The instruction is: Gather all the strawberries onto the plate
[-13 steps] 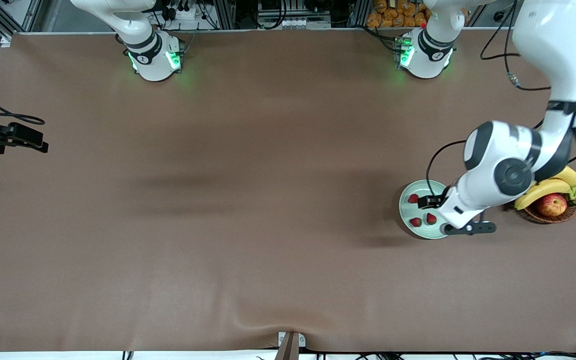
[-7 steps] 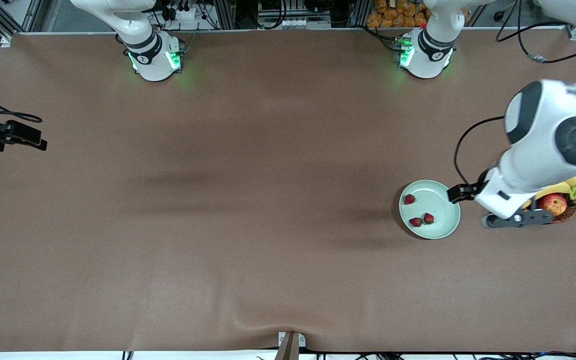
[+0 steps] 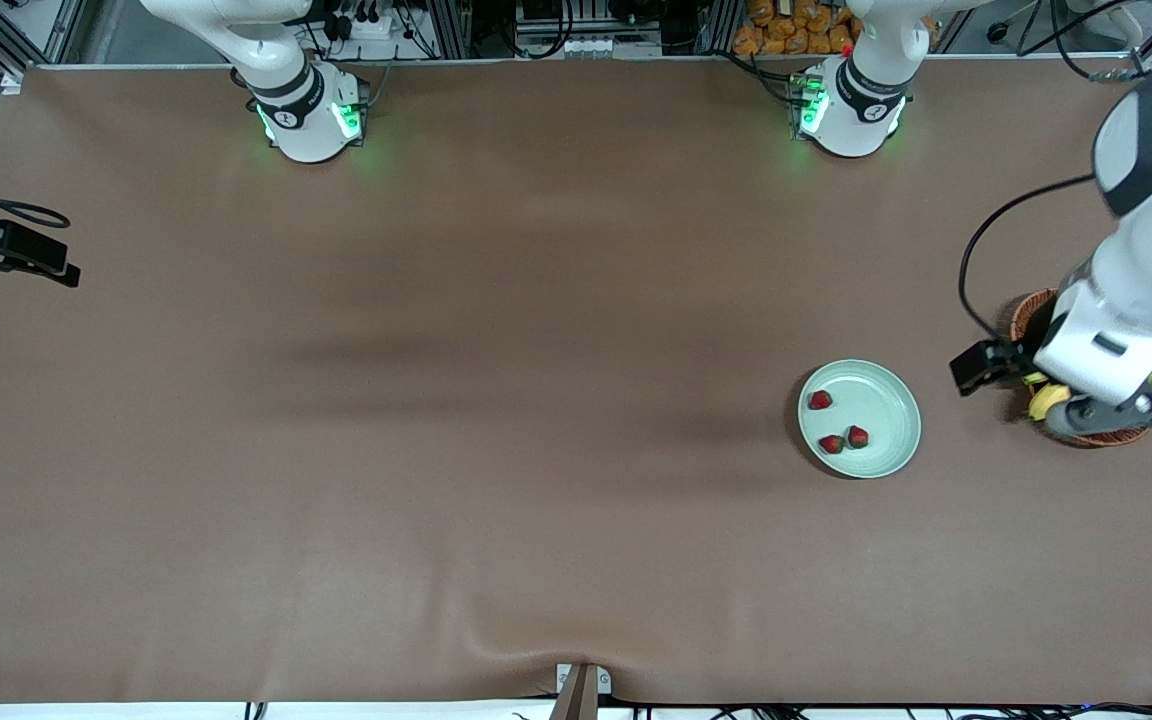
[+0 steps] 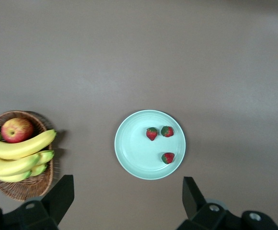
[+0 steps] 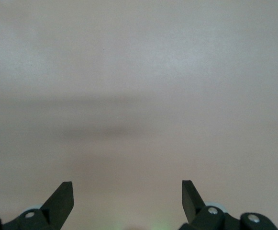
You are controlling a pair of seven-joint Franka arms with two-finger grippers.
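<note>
Mint-green plate point(image 3: 881, 455) is sitting on the table point(image 3: 536, 400) toward my left arm's end, carrying all three strawberries point(image 3: 833, 443): two touching or nearly so at the side nearer the front camera, the third point(image 3: 820, 399) apart from them, farther from that camera. My left hand point(image 4: 128, 201) is hanging up in the air over the plate's area, fingers point(image 4: 62, 191) spread wide apart and gripping nothing. Bananas point(image 4: 19, 153) and apple point(image 4: 16, 129) are lying in the wicker basket, just beside the plate. My right hand point(image 5: 127, 201) is waiting over bare table at the right arm's end, also spread wide and empty. I'm judging the collecting as done, no berry showing on the table anywhere. Risks I'm watching: the left hand dropping while over the plate's area and knocking the berries or tipping the plate; a low sweep toward the plate catching its raised rim and shoving it, which could send berries rolling out, since they look light and round. I'm also wary of mistaking the red apple for a target, being red too.
</note>
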